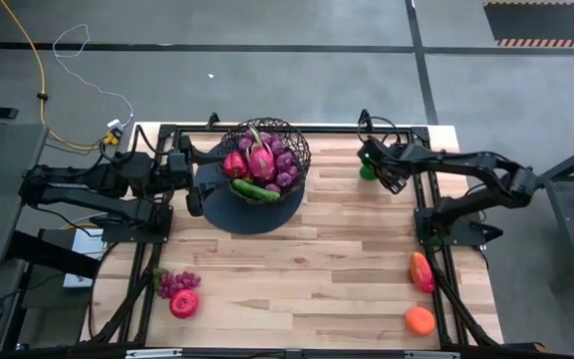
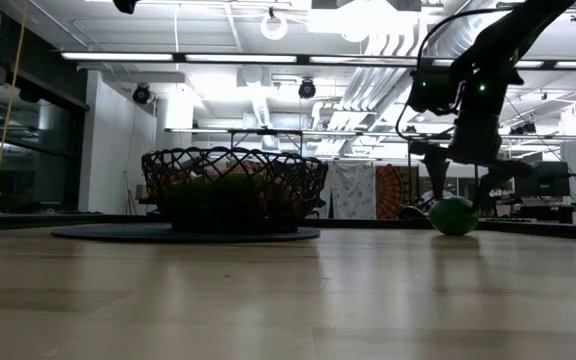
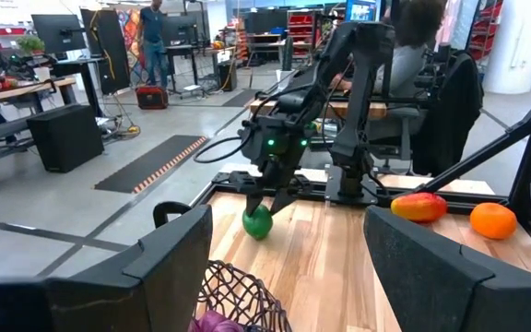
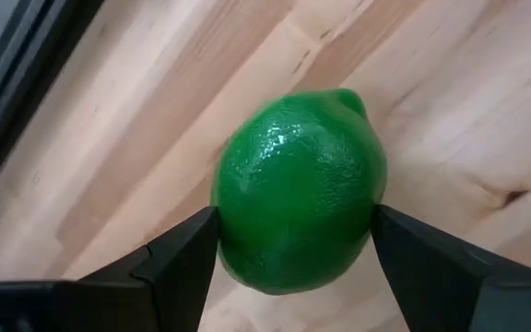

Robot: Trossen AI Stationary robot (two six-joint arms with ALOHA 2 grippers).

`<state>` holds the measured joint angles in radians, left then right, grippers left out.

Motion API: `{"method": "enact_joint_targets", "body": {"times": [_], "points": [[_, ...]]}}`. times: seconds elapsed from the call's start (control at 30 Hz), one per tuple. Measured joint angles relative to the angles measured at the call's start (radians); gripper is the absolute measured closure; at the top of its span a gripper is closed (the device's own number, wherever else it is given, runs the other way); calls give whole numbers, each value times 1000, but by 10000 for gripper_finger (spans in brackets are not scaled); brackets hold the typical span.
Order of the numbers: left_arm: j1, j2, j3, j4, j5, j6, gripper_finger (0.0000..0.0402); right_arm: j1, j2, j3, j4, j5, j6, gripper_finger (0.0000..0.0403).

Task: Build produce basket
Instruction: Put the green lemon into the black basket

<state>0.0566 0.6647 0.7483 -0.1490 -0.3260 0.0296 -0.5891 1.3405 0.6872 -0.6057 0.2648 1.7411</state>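
Both right gripper [image 4: 293, 254] fingers touch the green fruit [image 4: 298, 189] — near the table [image 1: 367, 289] edge.

Right arm reaches in from its side toward the far edge of the surface, wrist pitched down. Right gripper [image 1: 371, 170] low at the surface, jaws set on either side of the green round fruit [image 4: 298, 189], fingers [image 4: 184, 258] touching its flanks. Left arm folded at far left; left gripper [image 1: 193, 184] level, jaws spread wide.

glossy green lime [image 4: 298, 189], black wire basket [image 1: 266, 140], pale striped wooden table [image 1: 327, 259], orange fruit [image 1: 420, 319]
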Motion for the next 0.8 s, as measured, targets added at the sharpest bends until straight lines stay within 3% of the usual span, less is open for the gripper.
{"method": "enact_joint_targets", "body": {"times": [0.47, 0.8], "points": [[0, 0, 0, 0, 0, 0, 128, -12, 45, 0, 20, 50, -40, 136], [0, 0, 0, 0, 0, 0, 128, -13, -9, -6, 15, 45, -201, 203]]}}
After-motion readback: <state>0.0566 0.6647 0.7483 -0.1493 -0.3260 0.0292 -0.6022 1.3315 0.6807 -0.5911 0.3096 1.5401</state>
